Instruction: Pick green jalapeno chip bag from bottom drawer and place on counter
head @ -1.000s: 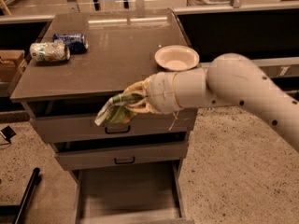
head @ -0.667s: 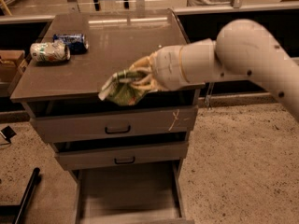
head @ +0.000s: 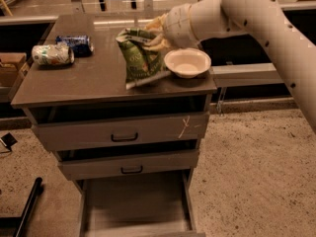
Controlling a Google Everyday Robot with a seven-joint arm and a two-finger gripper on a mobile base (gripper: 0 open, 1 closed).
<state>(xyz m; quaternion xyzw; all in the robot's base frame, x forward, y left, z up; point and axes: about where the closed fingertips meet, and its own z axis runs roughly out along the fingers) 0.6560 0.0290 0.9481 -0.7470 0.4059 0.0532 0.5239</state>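
Camera view, near end first: bottom drawer [head: 136, 206] at 6 o'clock stands pulled out, a flat grey metal tray, no bag in it. Further back, the glossy grey-brown counter [head: 84, 80]. The green jalapeno chip bag [head: 140, 56], crinkly foil, hung out front by the counter's edge a sec ago; now it's over the top, lower edge apparently touching. Smooth white bowl [head: 187, 62] sits just beside it at 3 o'clock. Gripper [head: 157, 33], at the bag's 1 o'clock, pinches its top. I'd say only the release is left. Cans [head: 52, 54] at 9 o'clock, well apart.
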